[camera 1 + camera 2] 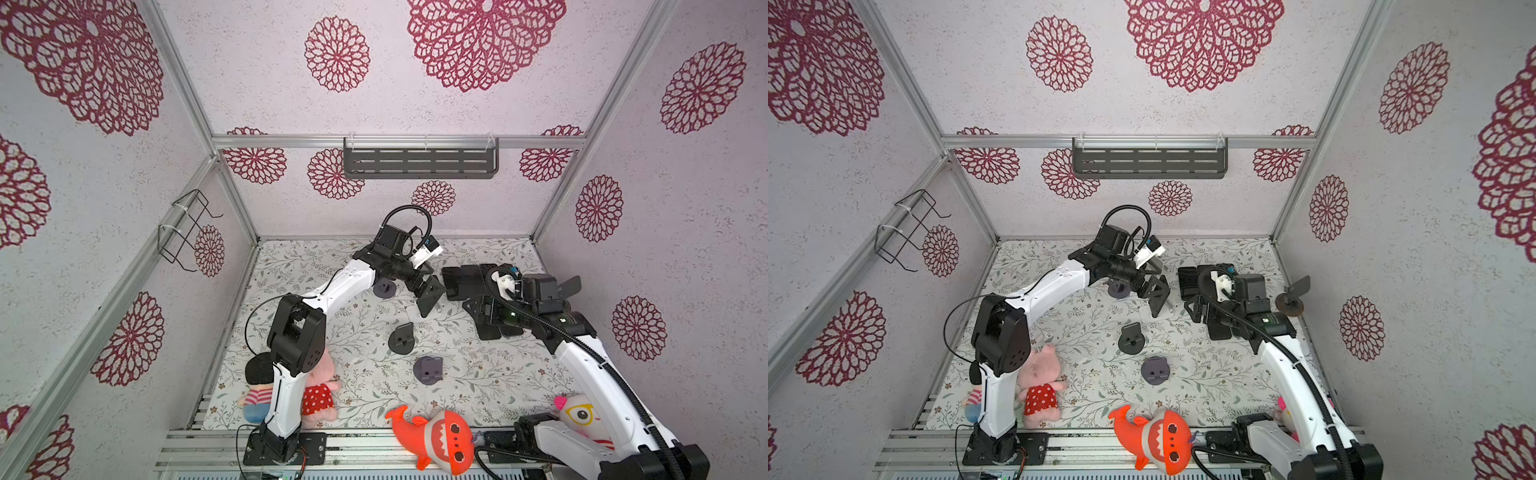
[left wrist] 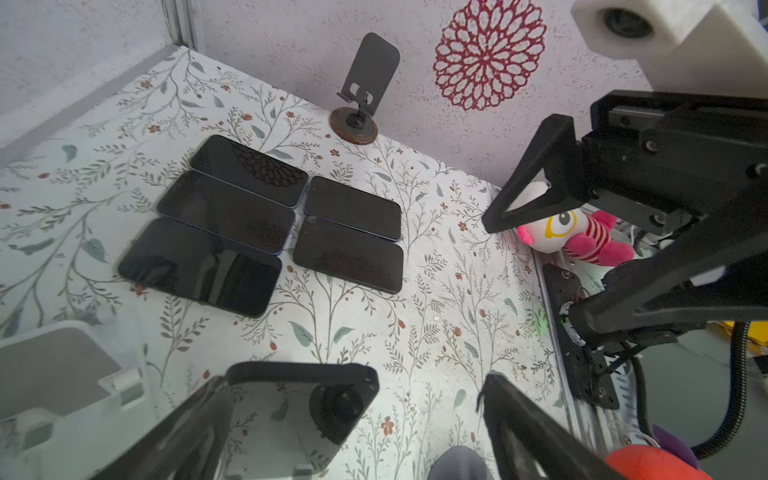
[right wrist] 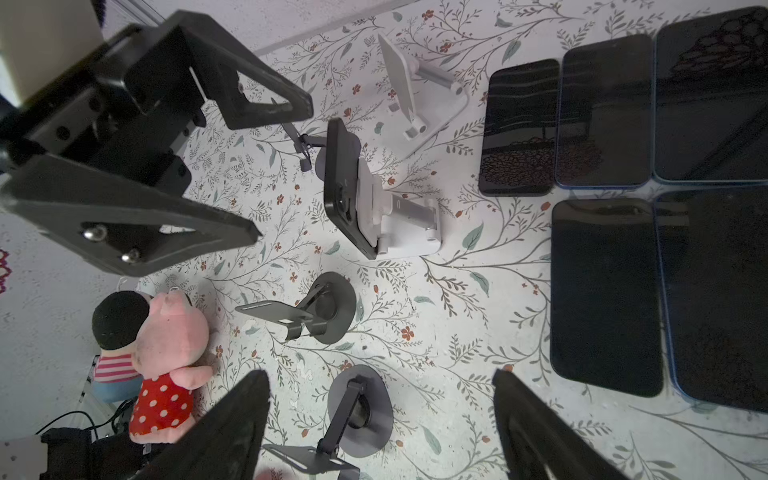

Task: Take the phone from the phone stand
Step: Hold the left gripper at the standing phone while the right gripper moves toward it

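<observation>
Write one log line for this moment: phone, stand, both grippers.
phone: on white stand | left gripper: open, close to phone, no grip | right gripper: open, empty | task: not done

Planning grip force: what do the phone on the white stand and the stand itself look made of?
Phone: glossy screen that mirrors the table, probably glass. White stand: smooth, evenly white, likely moulded plastic; its grey arm may be metal.

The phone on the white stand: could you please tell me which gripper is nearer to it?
Left. The left gripper hovers open right beside the phone; the right gripper is open farther off, by the flat phones.
</observation>
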Available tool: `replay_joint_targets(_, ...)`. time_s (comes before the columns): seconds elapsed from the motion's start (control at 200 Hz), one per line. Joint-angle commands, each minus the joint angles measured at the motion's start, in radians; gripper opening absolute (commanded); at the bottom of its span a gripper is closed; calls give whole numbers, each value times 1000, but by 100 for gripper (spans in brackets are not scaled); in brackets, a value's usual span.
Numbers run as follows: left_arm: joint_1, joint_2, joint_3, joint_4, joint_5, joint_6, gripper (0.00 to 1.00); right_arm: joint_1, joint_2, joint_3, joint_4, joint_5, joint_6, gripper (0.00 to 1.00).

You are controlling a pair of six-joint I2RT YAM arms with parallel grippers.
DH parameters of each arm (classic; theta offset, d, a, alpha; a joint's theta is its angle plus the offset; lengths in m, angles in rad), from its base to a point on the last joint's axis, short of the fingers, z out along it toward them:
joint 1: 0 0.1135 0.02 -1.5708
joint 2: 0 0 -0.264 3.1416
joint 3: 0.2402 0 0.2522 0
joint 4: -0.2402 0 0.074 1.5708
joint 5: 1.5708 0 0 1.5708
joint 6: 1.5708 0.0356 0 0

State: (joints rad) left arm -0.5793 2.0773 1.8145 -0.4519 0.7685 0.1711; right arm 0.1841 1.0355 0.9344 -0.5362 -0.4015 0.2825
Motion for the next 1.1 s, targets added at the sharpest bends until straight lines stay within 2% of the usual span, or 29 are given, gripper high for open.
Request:
replay_joint_targets(0.0,9,49,15,-3,-26,65,97,2,-46,11,-25,39,-1,87)
replay_joint_targets(0.36,-3,106,28,57,-34,72,97,-6,-46,17,-80,87,-31,87)
replay_joint_targets(0.766,-34,112,-8,113,-151,61,97,-22,-45,6,-87,95,-40,88)
replay_joint_targets(0.811,-37,111,-9,117,-163,52,100,-23,-45,6,-87,93,-42,88)
replay_joint_targets(1.096,-46,107,-42,142,-197,33,84,-28,-41,6,-91,95,-49,88)
